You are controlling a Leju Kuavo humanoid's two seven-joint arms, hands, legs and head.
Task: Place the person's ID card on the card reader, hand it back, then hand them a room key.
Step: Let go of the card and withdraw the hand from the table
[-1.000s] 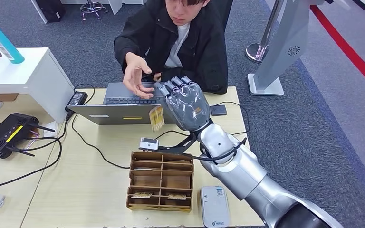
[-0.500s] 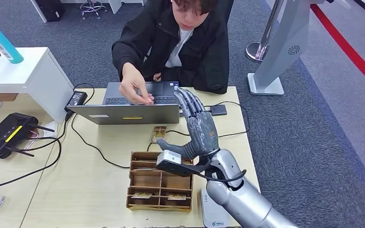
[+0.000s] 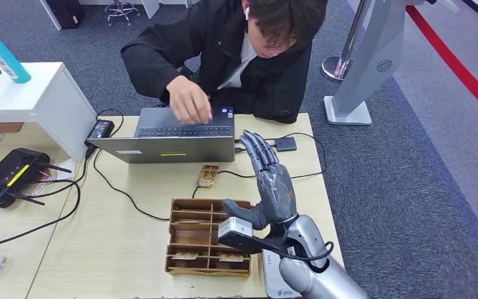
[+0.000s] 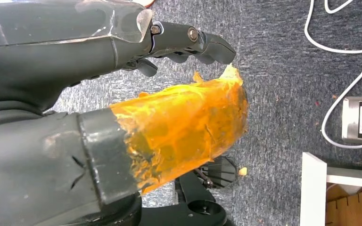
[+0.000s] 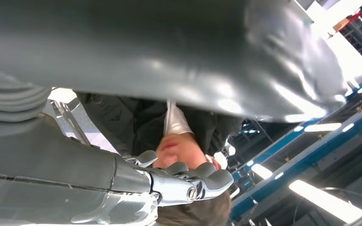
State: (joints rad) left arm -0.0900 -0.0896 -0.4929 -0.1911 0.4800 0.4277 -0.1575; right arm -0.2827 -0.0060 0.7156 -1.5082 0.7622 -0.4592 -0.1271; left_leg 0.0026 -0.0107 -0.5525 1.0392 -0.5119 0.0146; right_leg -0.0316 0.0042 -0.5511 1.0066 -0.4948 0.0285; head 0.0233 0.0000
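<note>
The right hand [image 3: 272, 180] stands upright over the surface [image 3: 124, 237] with its fingers [image 3: 258, 148] spread and holding nothing, and the card [image 3: 208, 175] lies flat off to the left of the hand, between the tray and the laptop [image 3: 174, 138]. Thin, stiff and light, it will likely be slippery lying flush, so pinching a lifted short edge seems best. Its print is too small to read; the left hand [image 4: 99, 94] hangs over carpet with fingers apart, empty.
</note>
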